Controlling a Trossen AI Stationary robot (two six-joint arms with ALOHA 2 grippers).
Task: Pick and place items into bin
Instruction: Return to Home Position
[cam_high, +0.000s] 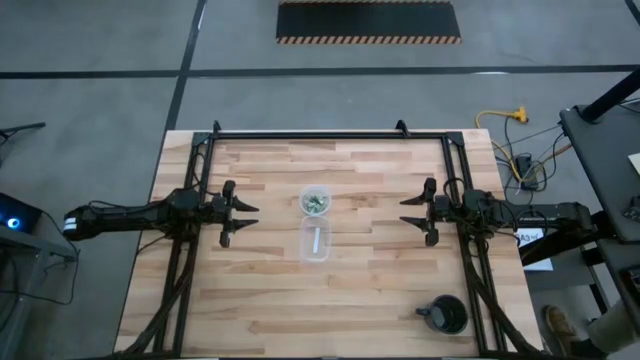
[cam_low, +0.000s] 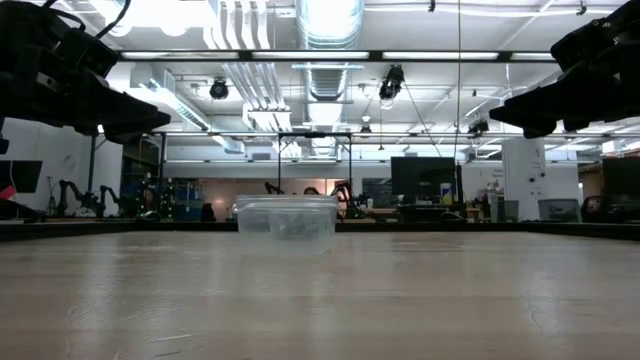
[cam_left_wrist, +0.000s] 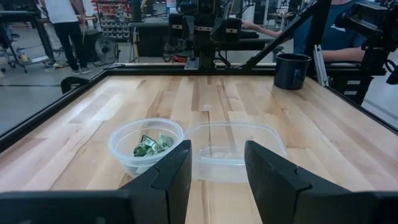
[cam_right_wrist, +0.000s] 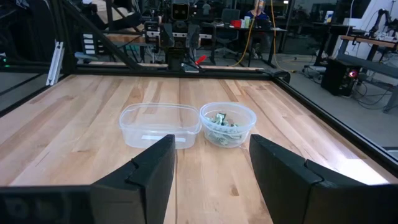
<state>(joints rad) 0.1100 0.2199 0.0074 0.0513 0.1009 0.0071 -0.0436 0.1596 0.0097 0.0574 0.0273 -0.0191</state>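
The small round clear bin (cam_high: 316, 201) stands on the table's middle, toward the far side, with the pale green-and-whitish items (cam_left_wrist: 151, 146) heaped inside it (cam_right_wrist: 224, 123). My left gripper (cam_high: 252, 214) hovers open to the bin's left, above the table. My right gripper (cam_high: 405, 211) hovers open to its right. Both point toward the middle, and neither touches anything.
A clear rectangular container (cam_high: 315, 240) holding a white strip (cam_high: 316, 240) sits just nearer than the bin, touching or almost touching it. A black round cup with a handle (cam_high: 444, 315) stands near the table's near right corner. People stand beyond the table in the wrist views.
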